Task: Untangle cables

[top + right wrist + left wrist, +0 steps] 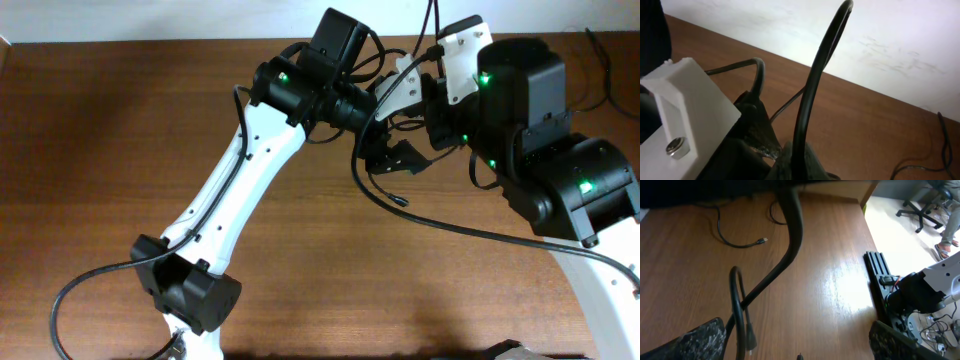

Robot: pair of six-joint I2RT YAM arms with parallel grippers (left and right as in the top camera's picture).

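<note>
The left fingers [695, 341] stand wide apart; the cables [738, 300] pass between them, close beside one finger. The right fingers [757, 137] clamp a cable loop.

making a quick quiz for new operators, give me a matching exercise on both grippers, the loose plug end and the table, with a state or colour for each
Things:
1. left gripper
2. right gripper
3. loose plug end
4. table

States:
a. brown wood
b. shut on a cable
c. lying flat on the tabletop
d. open wide

Pairs: 1-d, 2-b, 3-c, 4-a
</note>
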